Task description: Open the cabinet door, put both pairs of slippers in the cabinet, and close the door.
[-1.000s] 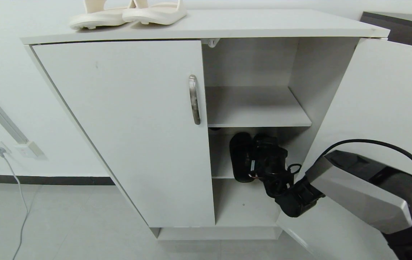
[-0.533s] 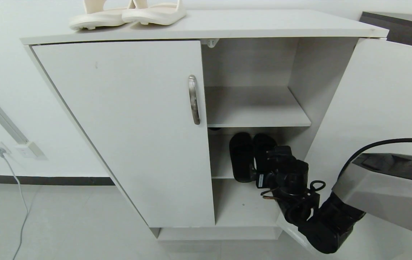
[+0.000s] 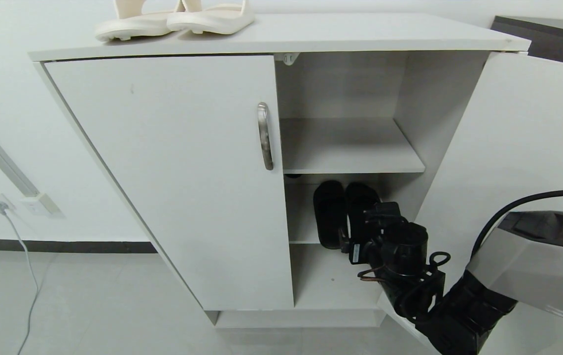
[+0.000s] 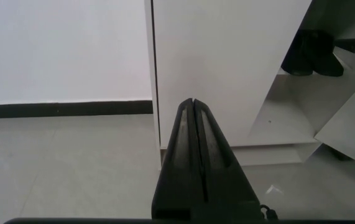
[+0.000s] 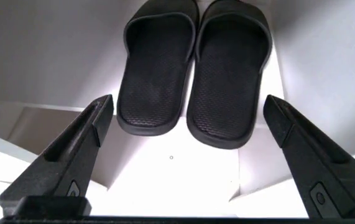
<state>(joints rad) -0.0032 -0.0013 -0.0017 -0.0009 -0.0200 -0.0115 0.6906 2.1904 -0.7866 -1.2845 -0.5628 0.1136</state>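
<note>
White two-door wooden cabinet (image 3: pixel 360 34) has its right door (image 3: pixel 508 138) swung wide open, just off to the right of the right gripper (image 5: pixel 188 102); the left door (image 3: pixel 173 172) is shut. The pair of black rubber slide slippers (image 5: pixel 193 68) sits side by side on the lower shelf straight ahead of that gripper, heels nearest it, not touching. The cream foam slippers (image 3: pixel 178 19) are well above it, on the cabinet top.

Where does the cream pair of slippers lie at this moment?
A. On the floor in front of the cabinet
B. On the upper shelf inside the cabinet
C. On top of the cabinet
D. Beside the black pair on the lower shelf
C: the cream slippers lie on the top board of the cabinet, outside it, near its left end.
</note>
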